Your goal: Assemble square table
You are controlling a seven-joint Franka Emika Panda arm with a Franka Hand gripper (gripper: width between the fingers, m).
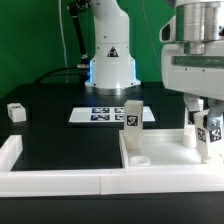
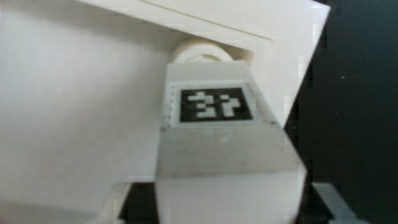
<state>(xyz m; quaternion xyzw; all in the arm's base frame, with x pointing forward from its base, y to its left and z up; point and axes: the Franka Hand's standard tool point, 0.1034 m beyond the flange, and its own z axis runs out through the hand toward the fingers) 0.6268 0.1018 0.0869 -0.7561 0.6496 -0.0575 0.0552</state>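
The white square table top (image 1: 165, 152) lies at the exterior view's right, rim up. One white tagged leg (image 1: 131, 115) stands upright at its far left corner. My gripper (image 1: 207, 118) hangs over the top's right side, shut on a second white leg (image 1: 210, 138) that points down at the tray. In the wrist view this leg (image 2: 217, 110) fills the middle with its tag facing the camera. Its far end sits by a round socket (image 2: 205, 50) at a corner of the table top (image 2: 71, 100). A grey fingertip (image 2: 327, 198) shows beside the leg.
The marker board (image 1: 100, 115) lies behind the table top, in front of the robot base (image 1: 110, 60). Long white border rails (image 1: 60, 182) run along the front and left. A small white tagged piece (image 1: 15, 112) rests at the far left.
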